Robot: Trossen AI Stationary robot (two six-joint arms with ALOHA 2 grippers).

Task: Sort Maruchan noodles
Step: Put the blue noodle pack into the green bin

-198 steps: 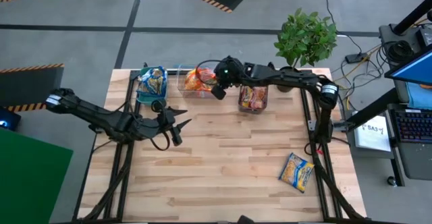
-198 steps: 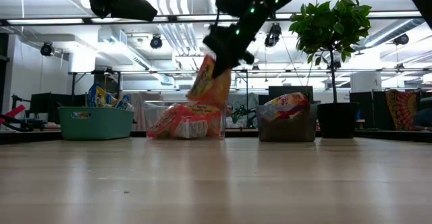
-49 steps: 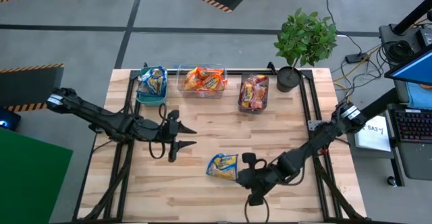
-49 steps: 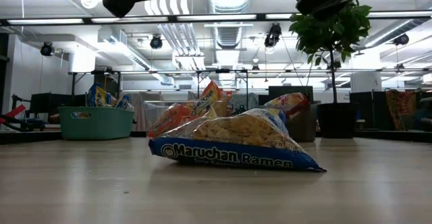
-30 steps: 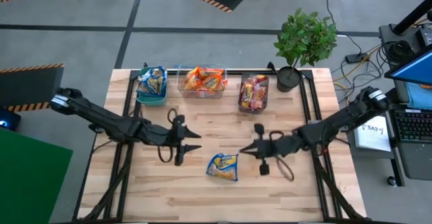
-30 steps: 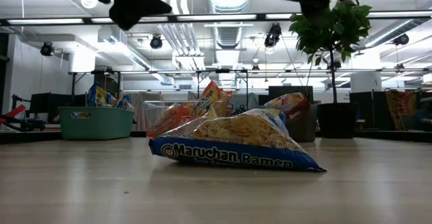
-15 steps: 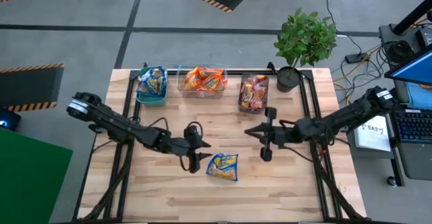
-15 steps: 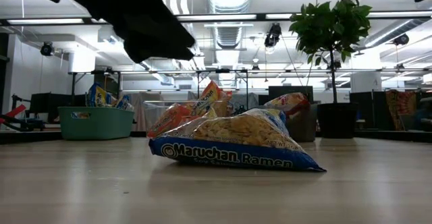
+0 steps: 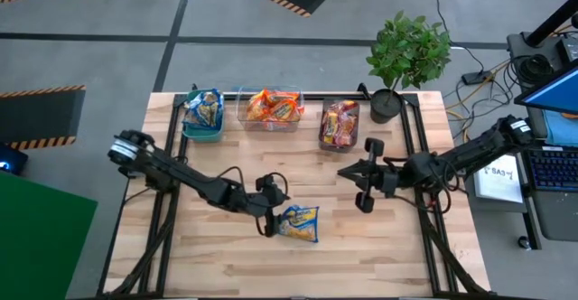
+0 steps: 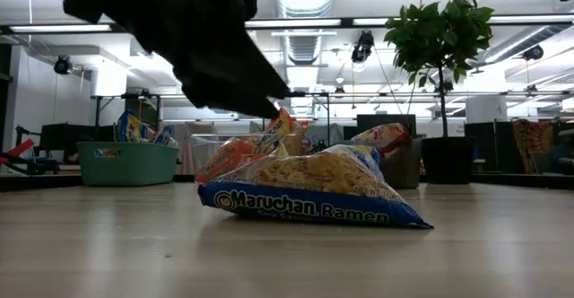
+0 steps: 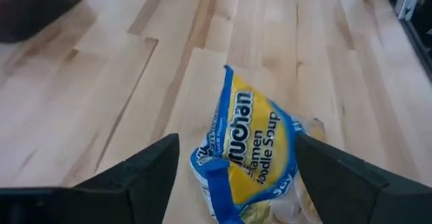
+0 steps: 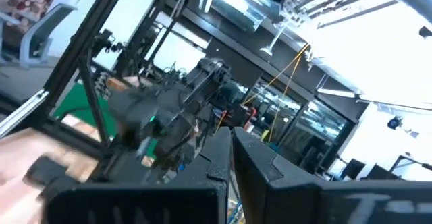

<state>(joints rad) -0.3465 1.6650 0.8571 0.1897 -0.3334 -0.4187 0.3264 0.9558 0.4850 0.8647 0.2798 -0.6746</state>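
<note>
Because it is a thin, crinkly plastic pouch puffed with air around a dry noodle block, the blue-and-yellow Maruchan packet (image 9: 299, 222) should be light, springy under pressure and slick on its printed faces, and the brittle block inside would likely crack if squeezed hard. It lies alone on the bare wooden table (image 9: 226, 264), near the middle and toward the front edge, its Maruchan Ramen lettering facing the low camera (image 10: 309, 195). In the left wrist view the packet (image 11: 250, 153) sits between the two dark fingers (image 11: 135, 173), which stand wide apart on either side of it and do not appear to touch it. The left gripper (image 9: 271, 215) is just beside the packet's left end, so a pinch across the narrower width, over the firm block rather than the loose sealed edge, looks like the surest hold; a grip on the flat seam alone could slip. At the back of the table the teal bin (image 9: 202, 128) holds other blue-and-yellow packets, the clear bin (image 9: 269, 108) orange ones, and the grey bin (image 9: 339, 125) red ones. The right gripper (image 9: 366, 178) waits with fingers together, well apart to the right.
</note>
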